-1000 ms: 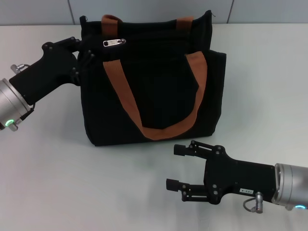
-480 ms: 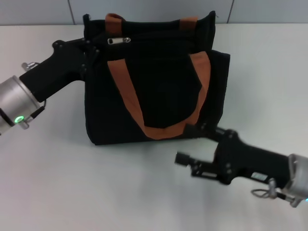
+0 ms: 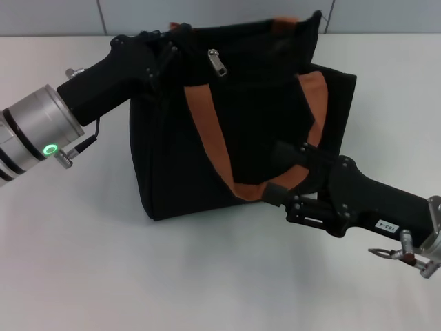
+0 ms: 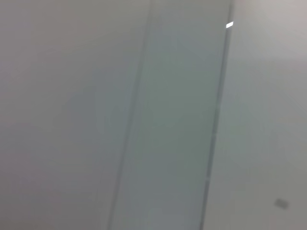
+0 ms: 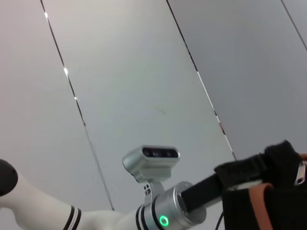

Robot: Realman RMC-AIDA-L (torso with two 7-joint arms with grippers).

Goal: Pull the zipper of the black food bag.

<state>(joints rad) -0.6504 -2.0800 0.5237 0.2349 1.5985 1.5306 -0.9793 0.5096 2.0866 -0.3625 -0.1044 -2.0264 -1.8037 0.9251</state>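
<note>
Tilted and dragged rightward since a second ago, the boxy black fabric food bag (image 3: 241,117) sits on the white table (image 3: 103,262), silver zipper (image 3: 218,62) near its top-left corner where the left gripper (image 3: 162,52) grips the cloth, while the right gripper (image 3: 279,172) hovers in front of it, fingers apart.

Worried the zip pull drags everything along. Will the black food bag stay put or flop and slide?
Probably floppy: the black food bag is soft fabric and leans. It likely slides on the smooth table, though the left gripper sits at its top corner.

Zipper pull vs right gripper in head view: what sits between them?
In the head view, only the black food bag itself: its black front panel and an orange-brown handle strap lie between the zipper and the right gripper.
</note>
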